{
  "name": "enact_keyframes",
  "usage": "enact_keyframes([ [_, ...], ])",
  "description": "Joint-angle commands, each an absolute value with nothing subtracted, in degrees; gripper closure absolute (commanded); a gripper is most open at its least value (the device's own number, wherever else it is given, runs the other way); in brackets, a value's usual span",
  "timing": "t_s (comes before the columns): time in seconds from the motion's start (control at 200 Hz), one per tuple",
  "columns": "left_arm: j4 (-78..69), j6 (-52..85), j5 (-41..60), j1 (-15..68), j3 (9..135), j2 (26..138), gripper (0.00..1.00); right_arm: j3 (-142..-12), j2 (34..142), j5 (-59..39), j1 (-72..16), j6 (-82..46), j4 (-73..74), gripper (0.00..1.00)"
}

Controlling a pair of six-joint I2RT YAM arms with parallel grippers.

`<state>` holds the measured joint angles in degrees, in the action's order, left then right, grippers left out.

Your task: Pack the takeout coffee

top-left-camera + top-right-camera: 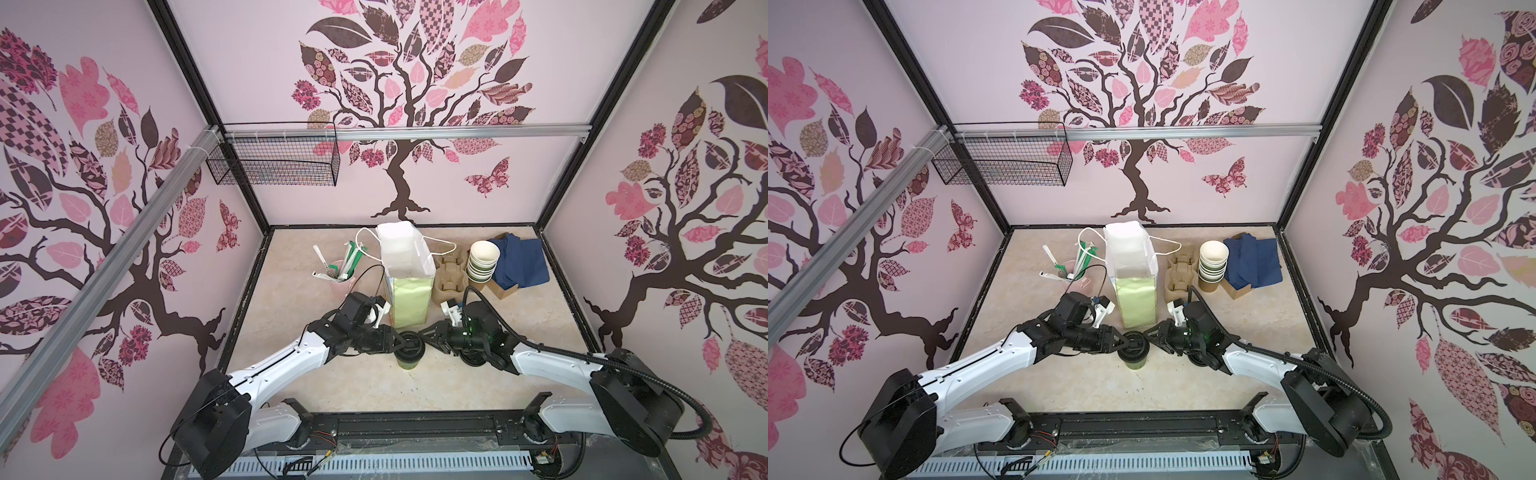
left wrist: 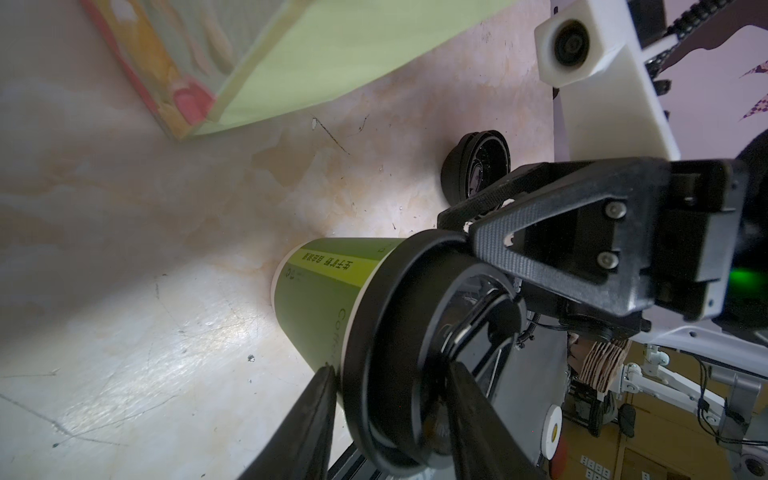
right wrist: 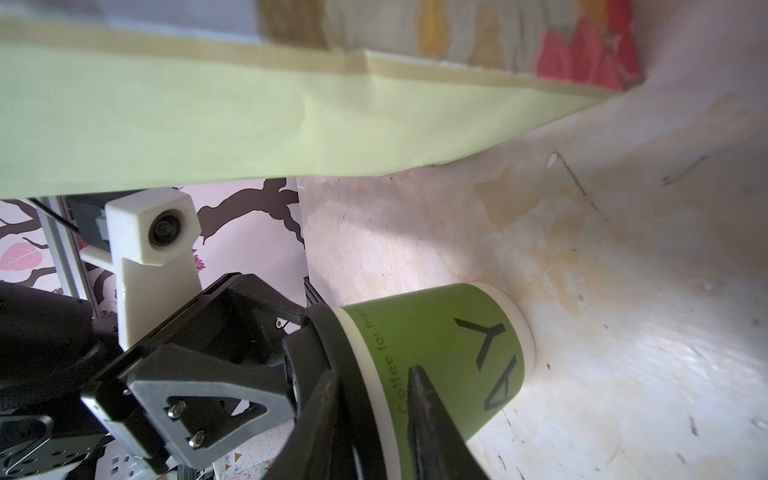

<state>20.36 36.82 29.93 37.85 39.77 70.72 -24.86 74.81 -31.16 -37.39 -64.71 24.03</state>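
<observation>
No grip yet: left tool [image 1: 402, 341] and right tool [image 1: 423, 336] open around takeout coffee's lid rim; unbagged, 6 o'clock of paper bag [image 1: 409, 293].

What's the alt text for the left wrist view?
A green takeout coffee with a black lid stands on the marbled table, its lid rim between the jaws of the left gripper, while the right gripper meets the lid from the opposite side. Beyond are a loose black lid and the pale green paper bag.
</observation>
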Motion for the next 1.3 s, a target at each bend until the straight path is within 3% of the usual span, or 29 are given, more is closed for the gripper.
enact_keyframes([
  [0.0, 27.55, 35.65, 25.92, 38.19, 37.55, 73.37, 0.55, -21.95, 79.12, -30.23, -37.88, -61.60, 12.74, 0.70],
  [0.405, 27.60, 36.02, 25.80, 38.16, 36.58, 72.93, 0.55, -19.05, 80.70, -30.07, -37.92, -61.64, 11.89, 0.72],
  [0.62, 28.22, 35.69, 25.61, 38.19, 37.03, 73.20, 0.55, -26.89, 65.35, -25.99, -37.71, -62.07, 8.37, 0.57],
  [0.75, 28.05, 35.73, 25.74, 38.19, 36.98, 73.22, 0.55, -27.21, 59.49, -22.23, -37.71, -61.00, 4.03, 0.55],
  [1.07, 28.47, 35.14, 25.75, 38.14, 37.40, 73.48, 0.55, -25.93, 60.93, -37.46, -37.73, -54.34, 1.00, 0.59],
  [1.291, 28.65, 35.32, 25.58, 38.14, 37.27, 73.13, 0.55, -23.16, 61.48, -38.73, -37.71, -57.54, 7.81, 0.64],
])
